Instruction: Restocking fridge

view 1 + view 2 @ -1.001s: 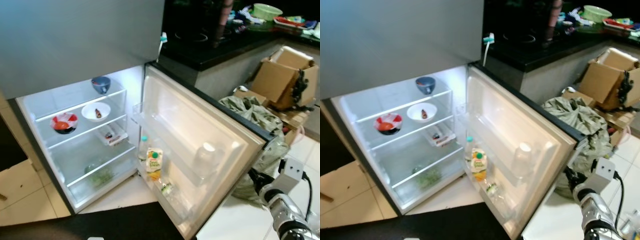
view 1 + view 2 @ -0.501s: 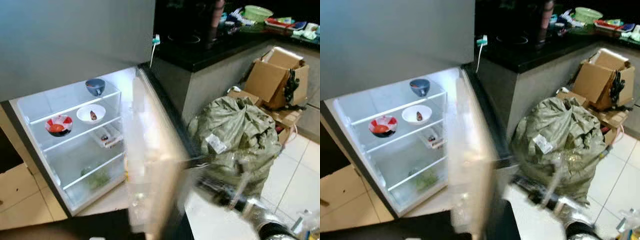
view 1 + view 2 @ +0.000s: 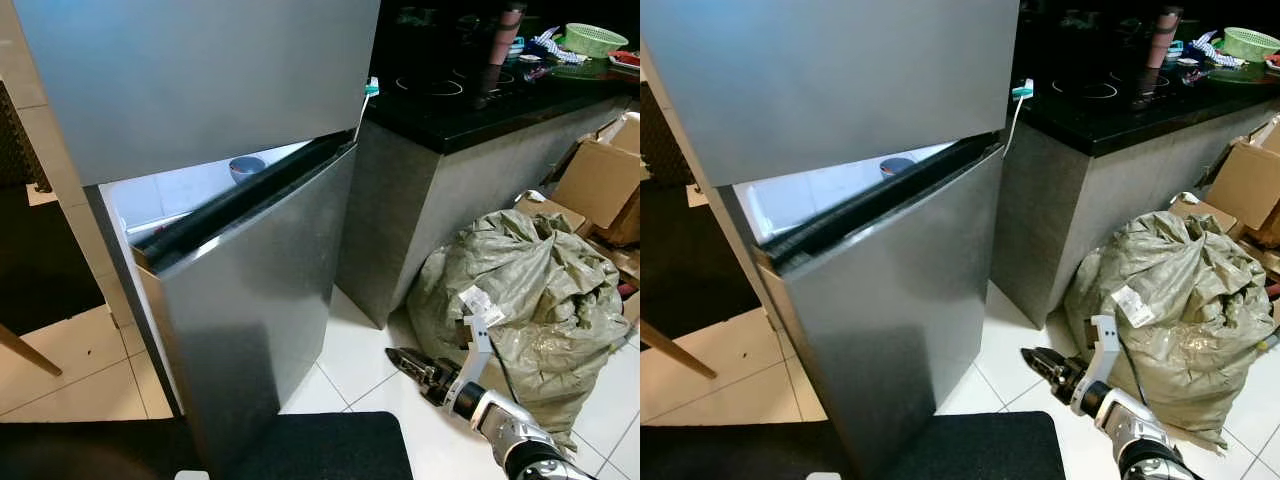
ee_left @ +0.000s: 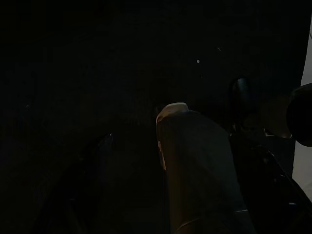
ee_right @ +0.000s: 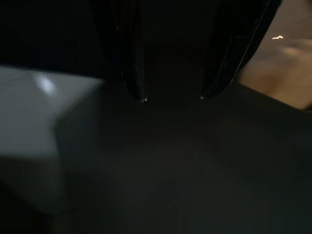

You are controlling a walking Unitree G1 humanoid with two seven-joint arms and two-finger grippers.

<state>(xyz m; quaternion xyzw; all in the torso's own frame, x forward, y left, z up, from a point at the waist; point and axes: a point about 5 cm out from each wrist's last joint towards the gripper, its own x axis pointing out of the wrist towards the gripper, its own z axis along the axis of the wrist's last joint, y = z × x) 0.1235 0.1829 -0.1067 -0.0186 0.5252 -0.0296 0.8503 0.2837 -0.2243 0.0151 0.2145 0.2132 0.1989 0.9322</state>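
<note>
Stood almost shut, the fridge door (image 3: pixel 250 310), a lit gap left along its top edge. Judged heavy, stiff, smooth; best pushed flat near the free edge. Right gripper (image 5: pixel 170 95) spread open, empty, near the sack (image 3: pixel 1170 300).

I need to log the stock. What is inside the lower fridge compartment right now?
Through the gap above the nearly shut lower fridge door, a blue bowl shows on the lit top shelf. The door covers everything lower down.
</note>
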